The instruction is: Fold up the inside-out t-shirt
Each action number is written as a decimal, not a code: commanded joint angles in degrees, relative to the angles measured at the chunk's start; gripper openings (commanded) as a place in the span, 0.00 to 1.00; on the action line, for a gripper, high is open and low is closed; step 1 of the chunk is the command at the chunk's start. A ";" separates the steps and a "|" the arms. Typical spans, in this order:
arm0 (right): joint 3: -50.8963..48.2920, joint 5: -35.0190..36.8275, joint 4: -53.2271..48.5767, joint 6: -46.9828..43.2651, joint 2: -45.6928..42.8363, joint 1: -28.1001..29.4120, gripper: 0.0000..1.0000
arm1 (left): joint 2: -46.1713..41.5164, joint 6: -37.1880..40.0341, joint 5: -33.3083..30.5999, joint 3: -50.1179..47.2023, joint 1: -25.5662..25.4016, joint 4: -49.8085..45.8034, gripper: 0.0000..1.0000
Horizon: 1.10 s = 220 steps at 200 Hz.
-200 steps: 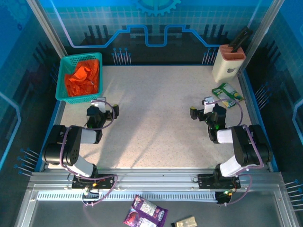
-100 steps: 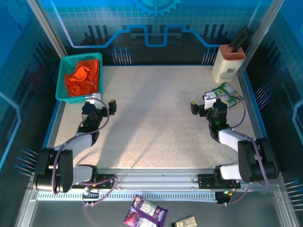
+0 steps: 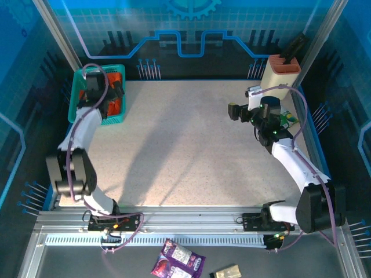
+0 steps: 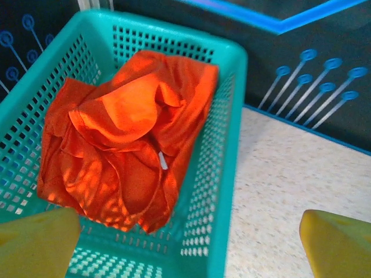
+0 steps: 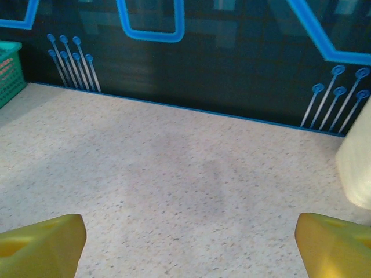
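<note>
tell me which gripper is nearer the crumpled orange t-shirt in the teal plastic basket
Left. The left gripper hovers open above the orange t-shirt, over the teal plastic basket. The right gripper is far across the table, near its right edge.

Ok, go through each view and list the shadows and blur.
Left wrist view: basket mesh dapples the lower folds of the t-shirt; near fingers blurred. Right wrist view: faint soft shadow on the table. Top view: broad dim shadows across it.
</note>
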 commanded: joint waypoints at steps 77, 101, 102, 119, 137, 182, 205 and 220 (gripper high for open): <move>-1.68 0.70 -8.66 4.93 -4.87 5.55 0.93 | 37.47 -1.65 0.51 42.69 5.94 -22.01 0.83; -4.77 2.38 -9.44 5.43 -7.27 6.57 0.93 | 45.22 -0.58 0.55 53.72 6.09 -25.95 0.77; -4.81 2.42 -9.47 5.44 -7.35 6.63 0.93 | 45.53 -0.48 0.54 54.17 6.07 -26.10 0.77; -5.98 3.50 -10.24 5.83 -8.63 7.05 0.93 | 49.32 0.26 0.52 60.08 6.22 -28.12 0.67; -6.75 4.46 -11.18 5.87 -9.99 7.53 0.93 | 50.44 1.00 0.27 61.59 6.36 -27.31 0.56; -6.57 6.64 -13.08 5.25 -12.89 8.32 0.93 | 50.42 1.80 2.46 61.97 7.18 -25.13 0.26; -5.66 6.81 -13.93 4.85 -13.64 8.58 0.93 | 49.09 1.90 4.24 62.00 7.37 -25.23 0.01; -5.01 6.91 -14.50 4.62 -13.99 8.89 0.93 | 47.08 1.81 5.67 61.23 7.36 -24.76 0.00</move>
